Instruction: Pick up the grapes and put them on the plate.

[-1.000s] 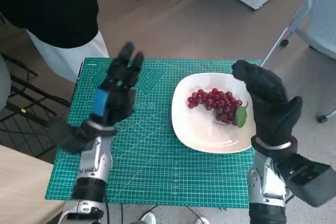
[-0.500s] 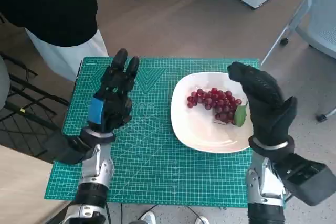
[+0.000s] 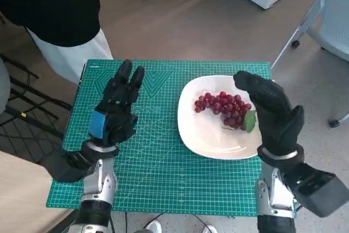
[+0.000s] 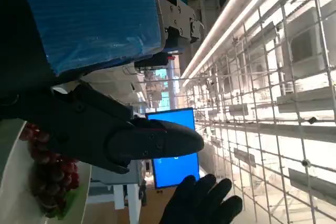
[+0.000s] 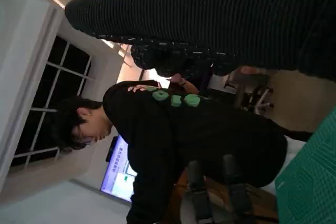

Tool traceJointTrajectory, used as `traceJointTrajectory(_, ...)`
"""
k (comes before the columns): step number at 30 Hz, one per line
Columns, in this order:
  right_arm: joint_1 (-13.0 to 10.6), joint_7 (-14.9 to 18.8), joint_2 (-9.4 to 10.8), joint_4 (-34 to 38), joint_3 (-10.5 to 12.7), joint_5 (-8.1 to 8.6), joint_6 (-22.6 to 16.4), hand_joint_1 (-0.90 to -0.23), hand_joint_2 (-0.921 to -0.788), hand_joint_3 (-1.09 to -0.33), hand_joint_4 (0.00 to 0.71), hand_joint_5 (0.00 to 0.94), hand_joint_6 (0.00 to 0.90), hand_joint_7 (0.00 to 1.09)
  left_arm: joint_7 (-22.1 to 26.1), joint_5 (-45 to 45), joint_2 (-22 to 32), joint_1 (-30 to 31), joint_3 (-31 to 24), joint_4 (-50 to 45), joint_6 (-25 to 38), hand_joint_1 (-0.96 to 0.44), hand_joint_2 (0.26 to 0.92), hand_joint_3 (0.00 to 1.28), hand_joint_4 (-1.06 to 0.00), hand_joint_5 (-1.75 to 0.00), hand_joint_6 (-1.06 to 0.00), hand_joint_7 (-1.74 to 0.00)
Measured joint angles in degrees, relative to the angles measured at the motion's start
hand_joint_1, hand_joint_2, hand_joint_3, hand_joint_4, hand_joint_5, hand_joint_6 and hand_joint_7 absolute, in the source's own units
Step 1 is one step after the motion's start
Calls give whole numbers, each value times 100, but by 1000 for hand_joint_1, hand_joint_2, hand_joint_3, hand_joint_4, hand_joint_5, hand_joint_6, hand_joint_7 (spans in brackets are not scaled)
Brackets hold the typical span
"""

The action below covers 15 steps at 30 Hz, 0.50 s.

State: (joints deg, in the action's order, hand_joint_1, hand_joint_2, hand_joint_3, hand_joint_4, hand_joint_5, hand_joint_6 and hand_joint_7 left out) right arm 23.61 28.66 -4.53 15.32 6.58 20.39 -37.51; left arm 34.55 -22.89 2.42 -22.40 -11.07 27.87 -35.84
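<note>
**A:** anyone else notice the right hand (image 3: 272, 114) covers the plate (image 3: 203, 135)'s right rim in the head view? Leaf on the grapes (image 3: 224, 107) is partly behind it too.

**B:** yep. Left wrist view cuts off the plate and grapes at the edge. The person (image 5: 178, 135) in the right wrist view is cropped, legs hidden.

Blue-taped black robot hand (image 3: 115, 110)
</note>
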Motion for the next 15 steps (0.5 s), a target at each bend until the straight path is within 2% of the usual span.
traceJointTrajectory(5, -33, 29, -27, -27, 4, 2, 0, -438, -921, -512, 336, 2, 101, 457, -8, 1, -42, 61, 8, -9, 0, -613, 921, 307, -227, -15, -295, -37)
traceJointTrajectory(8, -41, 37, -38, -26, 9, 3, -1, -438, -921, -511, 336, 2, 103, 454, -28, 3, -58, 100, 7, -10, -1, -558, 921, 293, -232, -15, -296, -35)
traceJointTrajectory(13, -43, 41, -44, -1, 12, 0, -36, -440, -921, -507, 337, 2, 106, 449, -216, 109, -101, 144, 2, -6, -136, -295, 921, 257, -261, -21, -297, -28)
traceJointTrajectory(15, -44, 41, -44, 13, 13, -1, -54, -441, -921, -506, 337, 2, 107, 448, -306, 180, -121, 149, -2, 0, -237, -241, 921, 255, -271, -23, -300, -28)
